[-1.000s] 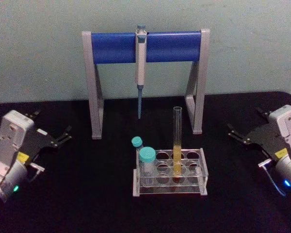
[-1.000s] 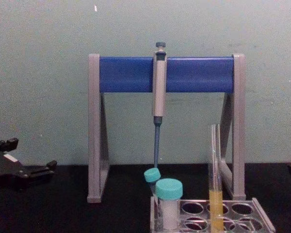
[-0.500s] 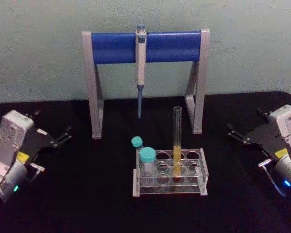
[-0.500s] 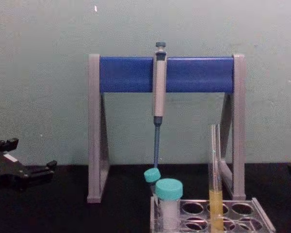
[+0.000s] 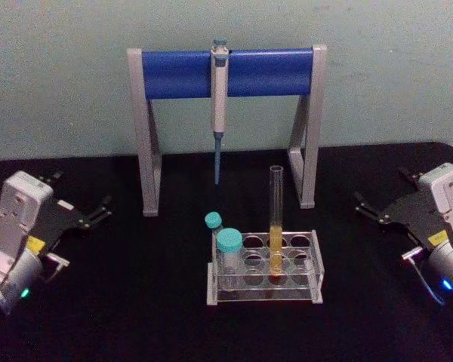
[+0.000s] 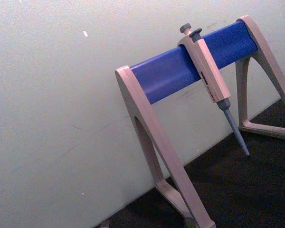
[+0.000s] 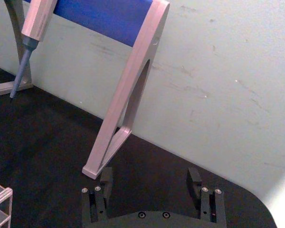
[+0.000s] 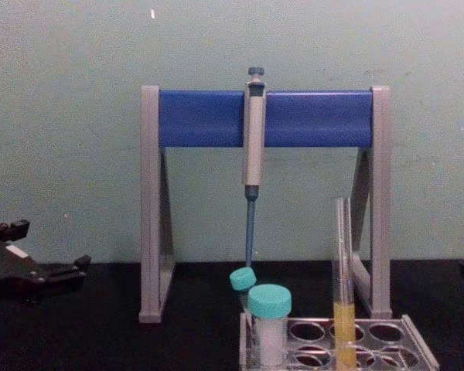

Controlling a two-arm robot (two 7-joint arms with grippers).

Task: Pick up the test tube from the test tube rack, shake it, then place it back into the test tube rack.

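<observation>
On the black table (image 5: 136, 302) in the head view, the left gripper (image 5: 102, 211) rests far to the left. Its jaws seem wide apart and hold nothing, though it is hard to be sure from here. The right gripper (image 5: 360, 205) rests far to the right, holding nothing too. Between them, near the front, sits one test tube rack (image 5: 264, 292). One test tube (image 5: 275, 219) stands straight up in a hole right of the rack's middle, with yellow liquid in its lower part. Two vials with teal caps are at the rack's left end: a big vial (image 5: 229, 249) and a small vial (image 5: 213, 221) behind it. Behind the rack stands one grey stand (image 5: 226, 73) with a blue bar. One pipette (image 5: 219, 98) hangs from the bar, tip down. A pale green wall (image 5: 60, 75) is at the back.

In the left wrist view, the stand (image 6: 180, 76) and the hanging pipette (image 6: 211, 76) show against the wall.

In the right wrist view, the right gripper (image 7: 149, 176) has its jaws spread wide, with only bare table between its two black fingers (image 7: 105, 176). A leg of the stand (image 7: 128, 95) is just past them, and a corner of the rack (image 7: 0, 204) peeks in.

In the chest view, the test tube (image 8: 342, 263) stands tall in the rack (image 8: 417, 348), well apart from the left gripper (image 8: 76, 268).
</observation>
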